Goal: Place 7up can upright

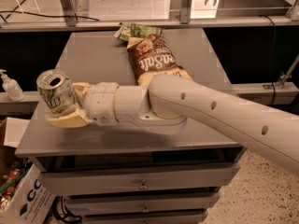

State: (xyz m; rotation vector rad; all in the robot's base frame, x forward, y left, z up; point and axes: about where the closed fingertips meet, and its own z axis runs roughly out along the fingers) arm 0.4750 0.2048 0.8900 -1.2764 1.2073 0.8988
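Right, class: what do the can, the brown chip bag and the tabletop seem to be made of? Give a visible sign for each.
7up can, held in the jaws of the gripper at the front-left corner of the table: shiny metal, probably aluminium; its top gleams. The chip bag: glossy plastic film, crinkled with highlights. Table: matte grey, likely painted metal or laminate; cannot tell which.
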